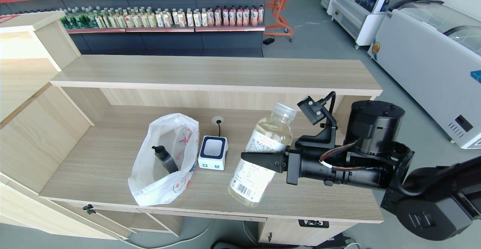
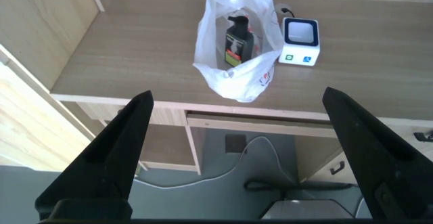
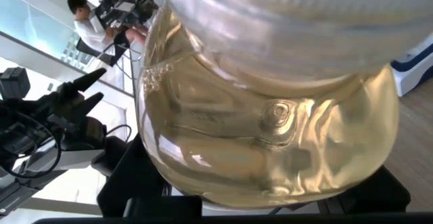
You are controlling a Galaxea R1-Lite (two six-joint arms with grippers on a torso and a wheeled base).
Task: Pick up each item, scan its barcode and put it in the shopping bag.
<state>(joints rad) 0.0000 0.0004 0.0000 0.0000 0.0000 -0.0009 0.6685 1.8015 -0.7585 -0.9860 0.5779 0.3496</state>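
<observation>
1. right gripper (image 1: 259, 158) clamped on clear bottle (image 1: 268, 136); bottle tilted, cap toward 1 o'clock, over the counter (image 1: 112, 155).
2. bottle at 3 o'clock of scanner (image 1: 213, 152).
3. shopping bag (image 1: 165, 189) just beside scanner at 9 o'clock, dark pump bottle (image 1: 165, 159) inside.
4. left gripper (image 2: 237, 94) spread wide, off counter's near edge.

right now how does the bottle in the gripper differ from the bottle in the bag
The clear bottle holds pale liquid and has a screw cap; the dark bottle is black with a pump top. The clear bottle is held tilted in the right gripper; the dark bottle sits inside the bag. Both carry labels.
</observation>
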